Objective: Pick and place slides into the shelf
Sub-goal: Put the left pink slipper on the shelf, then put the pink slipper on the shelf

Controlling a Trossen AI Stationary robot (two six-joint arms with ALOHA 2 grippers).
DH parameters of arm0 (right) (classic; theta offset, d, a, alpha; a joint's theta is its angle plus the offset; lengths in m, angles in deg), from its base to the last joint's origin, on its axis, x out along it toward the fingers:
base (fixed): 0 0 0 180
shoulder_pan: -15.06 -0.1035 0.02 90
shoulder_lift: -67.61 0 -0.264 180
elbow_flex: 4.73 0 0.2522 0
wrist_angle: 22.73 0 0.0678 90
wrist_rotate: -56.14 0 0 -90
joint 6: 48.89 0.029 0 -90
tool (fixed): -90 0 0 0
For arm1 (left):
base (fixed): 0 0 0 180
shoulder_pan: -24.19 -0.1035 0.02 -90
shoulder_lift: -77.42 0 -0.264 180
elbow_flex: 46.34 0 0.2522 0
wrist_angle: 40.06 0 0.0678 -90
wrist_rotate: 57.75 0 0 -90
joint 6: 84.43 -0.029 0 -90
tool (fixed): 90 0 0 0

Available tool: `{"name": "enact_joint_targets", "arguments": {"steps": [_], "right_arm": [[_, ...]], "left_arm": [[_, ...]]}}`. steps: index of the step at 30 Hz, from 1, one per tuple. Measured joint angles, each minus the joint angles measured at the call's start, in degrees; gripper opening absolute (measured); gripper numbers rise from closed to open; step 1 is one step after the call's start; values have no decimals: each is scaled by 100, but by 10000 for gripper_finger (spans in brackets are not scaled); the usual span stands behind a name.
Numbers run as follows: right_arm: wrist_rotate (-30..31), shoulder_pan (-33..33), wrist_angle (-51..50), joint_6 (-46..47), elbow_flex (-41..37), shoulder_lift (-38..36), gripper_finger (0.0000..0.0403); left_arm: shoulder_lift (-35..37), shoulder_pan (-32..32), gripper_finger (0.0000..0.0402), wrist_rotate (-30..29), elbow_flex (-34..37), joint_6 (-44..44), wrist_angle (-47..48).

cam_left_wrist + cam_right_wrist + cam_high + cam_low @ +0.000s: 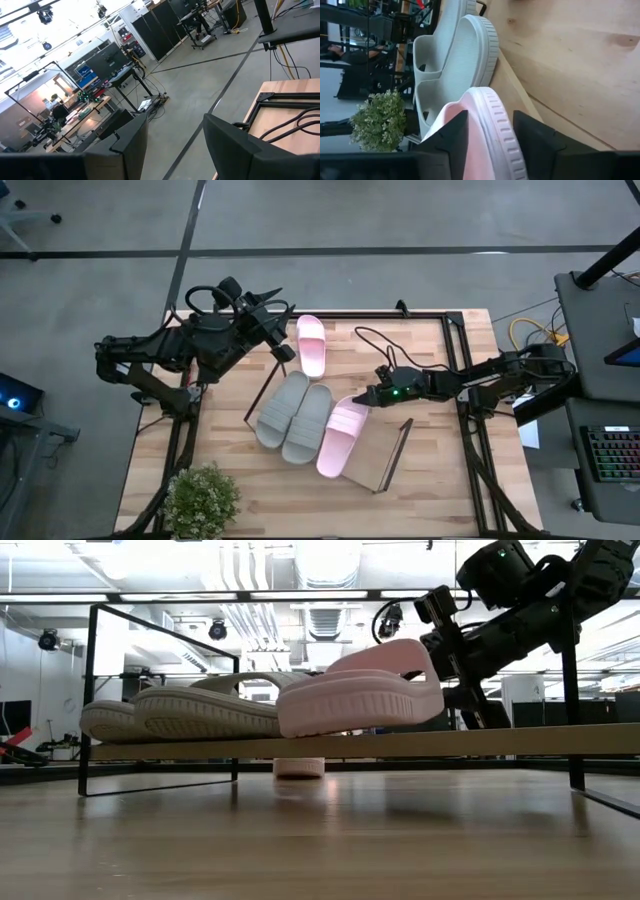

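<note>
Dark and folded back on itself, the left arm sits at the table's (pixel 420 470) far left corner in the high view, elbow out over the floor and wrist tipped upward, so its wrist camera looks out into the room instead of down at the work. The left gripper (pixel 281 328) hangs well above the loose pink slide (pixel 312 344), not touching it, with its fingers (pixel 125 150) spread apart and nothing between them. That pink slide lies flat on the bare tabletop, behind the shelf (pixel 385 455) and apart from it. On the shelf board the two grey slides (pixel 296 416) lie side by side, touching, at the left end. Next to them the second pink slide (pixel 343 436) rests on the board, pressed against the nearer grey one. The right arm reaches in low from the right edge, stretched nearly straight across the table with its wrist tilted downward, and the right gripper (pixel 368 396) meets the rear end of that pink slide. In the right wrist view its fingers (pixel 540 137) straddle the slide's ribbed edge with a narrow gap showing on each side; whether they still pinch it cannot be told. A small potted plant (pixel 202 498) stands at the table's near left corner.
</note>
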Motion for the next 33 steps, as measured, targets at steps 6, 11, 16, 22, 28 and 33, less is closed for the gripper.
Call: {"name": "enact_joint_targets", "arguments": {"steps": [6, 11, 16, 22, 28, 33], "right_arm": [[-14, 0, -86, 34, 0, -4, 173], [109, 2, -141, -267, 0, -4, 192], [178, 2, -379, -684, 183, -4, 198], [488, 18, -1235, -1345, 628, -9, 199], [853, 21, -2065, -1785, 987, -9, 199], [952, 59, -2059, -1943, 1255, -98, 199]], "left_arm": [[0, 0, 176, 2, -2, -2, 0], [0, 0, 176, 2, -2, -2, 2], [0, 0, 176, 4, -2, -2, 2], [0, 2, 176, 7, -2, -2, 2], [0, 7, 176, 6, -2, -2, 4], [0, 7, 176, 4, -2, -2, 5]]}}
